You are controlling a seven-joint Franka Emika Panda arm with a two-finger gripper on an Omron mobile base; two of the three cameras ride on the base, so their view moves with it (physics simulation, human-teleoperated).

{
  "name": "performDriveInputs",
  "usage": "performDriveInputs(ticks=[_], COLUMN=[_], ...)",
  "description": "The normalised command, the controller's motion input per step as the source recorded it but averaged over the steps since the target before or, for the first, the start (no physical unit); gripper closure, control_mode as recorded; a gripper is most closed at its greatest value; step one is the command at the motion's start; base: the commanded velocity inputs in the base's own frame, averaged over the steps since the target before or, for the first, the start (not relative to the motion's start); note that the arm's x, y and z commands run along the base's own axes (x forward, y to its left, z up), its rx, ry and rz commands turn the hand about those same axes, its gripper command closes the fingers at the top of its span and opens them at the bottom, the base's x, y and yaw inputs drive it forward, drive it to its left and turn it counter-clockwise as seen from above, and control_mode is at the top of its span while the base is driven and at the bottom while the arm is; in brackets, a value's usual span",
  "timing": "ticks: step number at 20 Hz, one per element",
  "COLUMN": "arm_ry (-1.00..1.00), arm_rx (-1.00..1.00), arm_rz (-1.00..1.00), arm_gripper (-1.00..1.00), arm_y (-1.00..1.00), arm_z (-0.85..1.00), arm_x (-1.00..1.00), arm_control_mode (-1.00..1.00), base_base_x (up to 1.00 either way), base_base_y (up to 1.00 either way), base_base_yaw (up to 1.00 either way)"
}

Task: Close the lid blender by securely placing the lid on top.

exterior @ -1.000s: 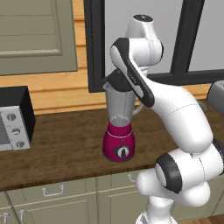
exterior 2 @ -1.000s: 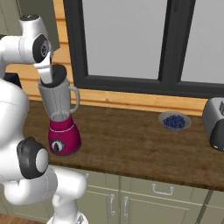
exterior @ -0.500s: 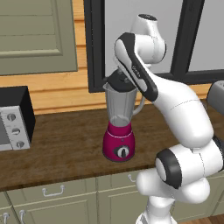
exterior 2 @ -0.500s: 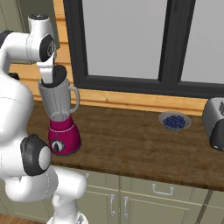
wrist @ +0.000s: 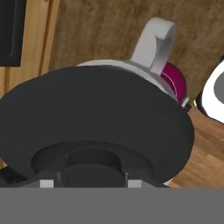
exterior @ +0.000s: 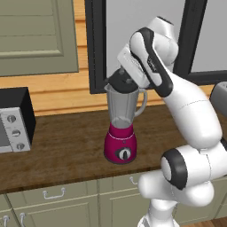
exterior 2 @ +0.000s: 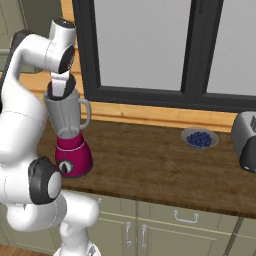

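A wooden kitchen counter [exterior: 66, 146] runs below a dark-framed window [exterior 2: 145, 50], and the blender [exterior: 122, 128] stands on it near the front edge, magenta base down, clear jar up, handle pointing right along the counter. The lid [exterior: 122, 83] sits at the jar's rim, tilted a little, with the gripper's fingers wide apart, one on each side of its knob; in the hand view the dark cap [wrist: 94, 122] covers most of the jar mouth. Along the counter a black-and-grey appliance [exterior: 13, 119] stands at the left end, a bowl of blueberries [exterior 2: 199, 138] near the back edge, a toaster [exterior 2: 246, 140] at the right end. The arm arches high, its wrist bent down over the jar.
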Motion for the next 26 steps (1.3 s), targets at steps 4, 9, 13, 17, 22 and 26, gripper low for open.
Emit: performDriveInputs(ticks=[4,9,13,17,22,26], arm_ry=[0.0,0.09,0.27,0.26,0.24,0.05], arm_rx=[0.11,0.05,0.01,0.0,0.0,-0.03], arm_rz=[0.26,0.24,0.17,0.08,0.0,0.0], arm_gripper=[1.0,1.0,1.0,1.0,1.0,1.0], arm_y=[0.0,0.0,0.06,0.1,0.11,0.12], arm_z=[-0.1,-0.03,-0.04,-0.07,-0.13,-0.48], arm_x=[-0.03,0.05,0.23,0.02,-0.08,-0.37], arm_control_mode=[-1.0,-1.0,-1.0,-1.0,-1.0,-1.0], base_base_x=[0.0,0.0,0.0,0.0,0.0,0.0], base_base_y=[0.0,0.0,0.0,0.0,0.0,0.0], base_base_yaw=[0.0,0.0,0.0,0.0,0.0,0.0])
